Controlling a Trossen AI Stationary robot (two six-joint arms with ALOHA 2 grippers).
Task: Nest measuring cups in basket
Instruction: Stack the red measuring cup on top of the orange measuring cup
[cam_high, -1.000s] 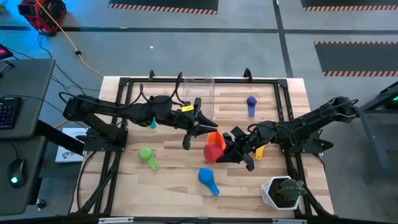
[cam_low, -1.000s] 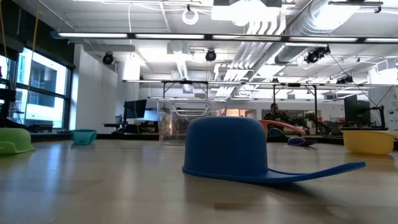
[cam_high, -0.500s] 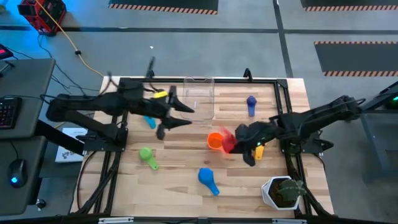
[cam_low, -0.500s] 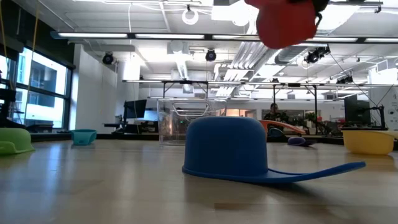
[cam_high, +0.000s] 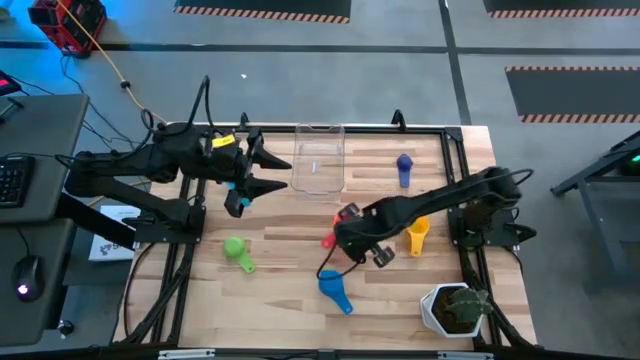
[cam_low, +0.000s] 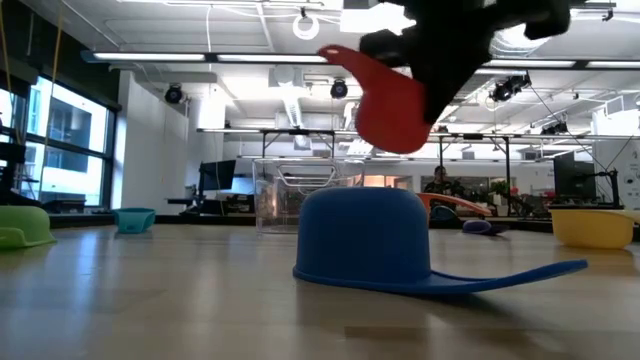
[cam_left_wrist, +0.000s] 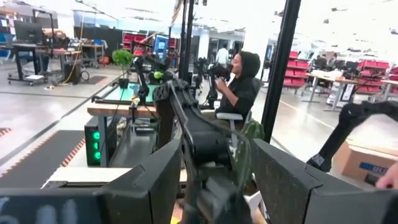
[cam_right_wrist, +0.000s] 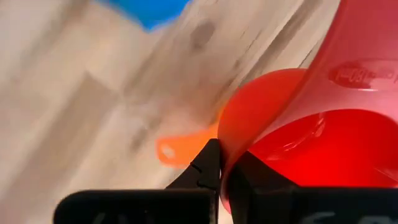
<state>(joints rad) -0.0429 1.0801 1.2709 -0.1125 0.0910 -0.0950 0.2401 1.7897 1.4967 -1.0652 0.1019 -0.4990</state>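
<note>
Overhead first: I see my right gripper (cam_high: 352, 238) over mid-table, jaws clamped on the red cup (cam_high: 331, 239), with the orange cup barely showing beside it. My left gripper (cam_high: 262, 172) sits back by the table's left edge, jaws apart and holding nothing, just left of the basket (cam_high: 320, 157), which stands empty at the far edge. Loose on the wood lie the green cup (cam_high: 237, 250), blue cup (cam_high: 335, 287), yellow cup (cam_high: 416, 236) and purple cup (cam_high: 404, 166).

Low view: the red cup (cam_low: 392, 100) hangs in the air, tilted, above the upturned blue cup (cam_low: 364, 241); the basket (cam_low: 292, 195) is well behind.

Left wrist: only the room and the other arm, no cup between the fingers (cam_left_wrist: 146, 186).

Right wrist: the fingers (cam_right_wrist: 208, 168) pinch the red wall (cam_right_wrist: 323, 124), an orange handle (cam_right_wrist: 180, 148) on the table beyond.

Risk, as I judge it: the pinch is on a thin rim, so a quick swing toward the basket could let the cup slip or twist out.

Against 1 second ago: the left arm has let go and pulled back, and the right has lowered and turned the red cup, still close to the orange one.
</note>
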